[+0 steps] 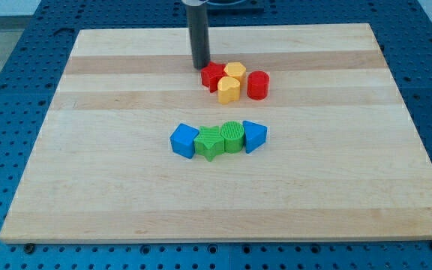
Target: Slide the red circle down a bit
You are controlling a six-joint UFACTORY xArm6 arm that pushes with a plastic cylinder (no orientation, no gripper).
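Observation:
The red circle point(258, 85) is a short red cylinder at the right end of a cluster near the view's top centre. Left of it sit two yellow blocks, one point(235, 72) behind and one point(229, 89) in front, and a red star-like block point(213, 76) at the cluster's left. My tip point(201, 67) rests on the board just left of the red star-like block, close to or touching it. The tip is about 75 px to the left of the red circle, with the other blocks between them.
A row of blocks lies at the board's centre: a blue cube point(184, 140), a green star point(210, 142), a green cylinder point(232, 136) and a blue wedge-like block point(254, 136). The wooden board point(88, 187) lies on a blue perforated table.

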